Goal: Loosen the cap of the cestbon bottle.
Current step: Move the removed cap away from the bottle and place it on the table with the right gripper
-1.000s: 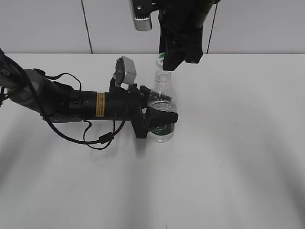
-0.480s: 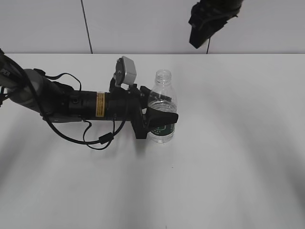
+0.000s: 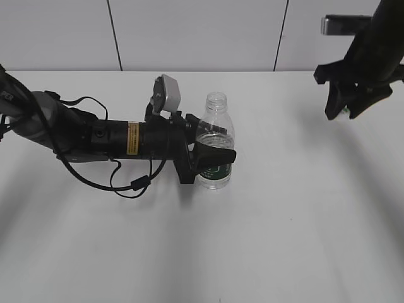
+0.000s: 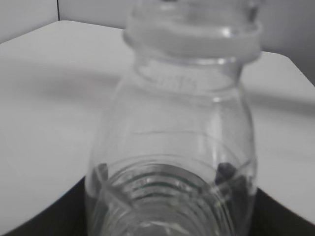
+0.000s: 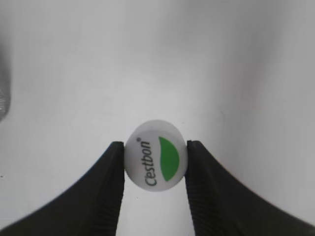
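The cap (image 5: 155, 153) is off the bottle and pinched between the two dark ribbed fingers (image 5: 106, 189) of the right gripper (image 5: 155, 162); its white top faces the wrist camera, showing a green leaf-shaped mark and the word "Cestbon". In the exterior view that right gripper (image 3: 343, 108) hangs above the far right corner of the white counter (image 3: 284, 221), well apart from the bottle, and only a sliver of the cap shows between its tips. The cestbon bottle (image 3: 214, 142) stands upright near the middle of the counter, toward its far edge, its threaded neck open at the top, its clear shoulder bare and its dark green label low on the body. The left gripper (image 3: 211, 153) reaches in level from the left edge of the counter and is clamped around the bottle's middle, one black finger crossing the front of the label. The left wrist view looks along the bottle (image 4: 172, 147) from very close: the neck ring and the clear rounded shoulder fill the picture, blurred, with the dark edges of the fingers at the bottom corners. A small grey camera block (image 3: 167, 93) sits on the left arm (image 3: 95, 136) just behind the gripper, and a black cable (image 3: 123, 183) loops beneath the arm onto the counter.
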Available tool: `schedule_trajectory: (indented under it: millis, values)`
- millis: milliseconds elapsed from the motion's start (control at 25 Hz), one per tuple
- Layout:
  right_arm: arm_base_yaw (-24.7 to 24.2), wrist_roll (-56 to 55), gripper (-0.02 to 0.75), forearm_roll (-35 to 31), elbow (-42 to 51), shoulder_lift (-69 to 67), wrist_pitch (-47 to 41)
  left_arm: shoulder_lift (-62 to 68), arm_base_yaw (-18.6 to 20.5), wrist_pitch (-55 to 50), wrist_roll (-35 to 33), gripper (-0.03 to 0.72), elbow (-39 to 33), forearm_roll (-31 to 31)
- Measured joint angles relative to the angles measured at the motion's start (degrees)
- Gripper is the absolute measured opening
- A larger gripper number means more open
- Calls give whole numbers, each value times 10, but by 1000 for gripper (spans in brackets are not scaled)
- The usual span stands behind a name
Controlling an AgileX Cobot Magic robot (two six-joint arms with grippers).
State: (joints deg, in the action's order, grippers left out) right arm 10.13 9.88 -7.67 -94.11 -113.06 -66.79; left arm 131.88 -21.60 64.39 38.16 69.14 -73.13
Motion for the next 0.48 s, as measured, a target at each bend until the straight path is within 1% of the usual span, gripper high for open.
schedule_trajectory:
  millis: [280,480]
  values:
    - [-5,-34,299,0,145,-1,117,0,0,0,0,402,0,0]
    - [-5,-67,299,0,211,-1,213,0,0,0,0,402,0,0]
